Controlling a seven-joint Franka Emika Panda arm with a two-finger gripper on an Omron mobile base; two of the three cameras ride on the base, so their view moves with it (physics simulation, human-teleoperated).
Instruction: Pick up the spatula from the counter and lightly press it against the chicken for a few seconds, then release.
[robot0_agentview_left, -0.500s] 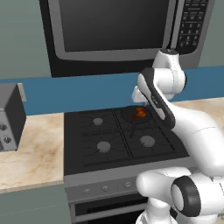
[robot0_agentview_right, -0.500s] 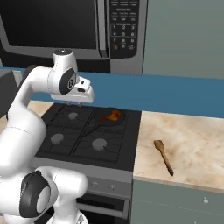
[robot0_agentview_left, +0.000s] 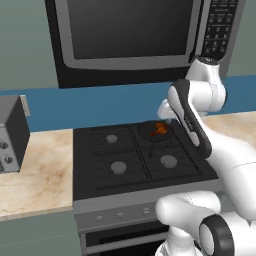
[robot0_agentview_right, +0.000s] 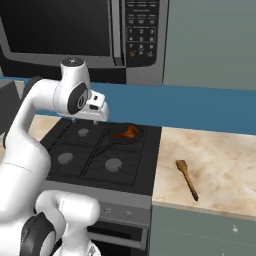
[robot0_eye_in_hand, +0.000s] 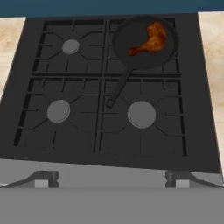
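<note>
Stove (robot0_agentview_left: 145, 160) with four burners, seen in the left base view beneath a microwave (robot0_agentview_left: 130, 40). A dark frying pan (robot0_agentview_left: 152, 133) rests on the rear right burner and holds the chicken (robot0_agentview_left: 160, 128), a browned drumstick. A toaster (robot0_agentview_left: 11, 134) stands on the counter (robot0_agentview_left: 40, 175) to the left of the stove. The white arm (robot0_agentview_left: 200, 95) rises at the right and bends over the front of the stove. Its hand is partly hidden behind the forearm, so the jaws cannot be read here.

Right base view: the spatula (robot0_agentview_right: 187, 178), wooden, lies flat on the counter (robot0_agentview_right: 225, 160) to the right of the stove (robot0_agentview_right: 100, 160). Its head points toward the wall and its handle toward the front edge. It is well apart from both the frying pan (robot0_agentview_right: 124, 135) and the arm (robot0_agentview_right: 55, 100). The chicken (robot0_agentview_right: 131, 131) lies in the pan. The jaws hang high above the front of the stove, short of the pan, pointing down and touching nothing.

Hand view: the camera looks down on the stove (robot0_eye_in_hand: 87, 131). The frying pan (robot0_eye_in_hand: 131, 35) sits at the upper right with the chicken (robot0_eye_in_hand: 151, 39) inside it, and the pan handle runs toward the middle of the stove. Strips of counter (robot0_eye_in_hand: 11, 35) show at both upper corners. The fingertips (robot0_eye_in_hand: 43, 179) rise near the two bottom corners. The jaws are spread wide, with nothing held between them.
</note>
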